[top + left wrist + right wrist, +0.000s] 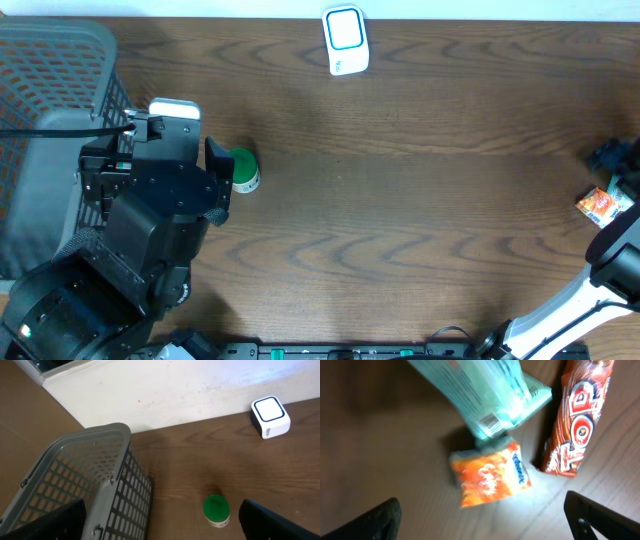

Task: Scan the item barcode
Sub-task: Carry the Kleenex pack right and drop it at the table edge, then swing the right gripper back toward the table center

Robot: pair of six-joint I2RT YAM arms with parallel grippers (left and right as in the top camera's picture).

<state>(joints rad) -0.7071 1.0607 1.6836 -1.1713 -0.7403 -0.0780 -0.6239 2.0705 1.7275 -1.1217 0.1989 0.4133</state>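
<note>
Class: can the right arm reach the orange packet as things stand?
Probably yes: the orange packet lies uncovered beneath the open right gripper, between its fingers, though a teal packet crowds its top edge.

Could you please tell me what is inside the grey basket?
Inside the grey basket, only its mesh walls and floor show; no item is visible. Its near part is cut off in the wrist view and hidden overhead by the left arm.
</note>
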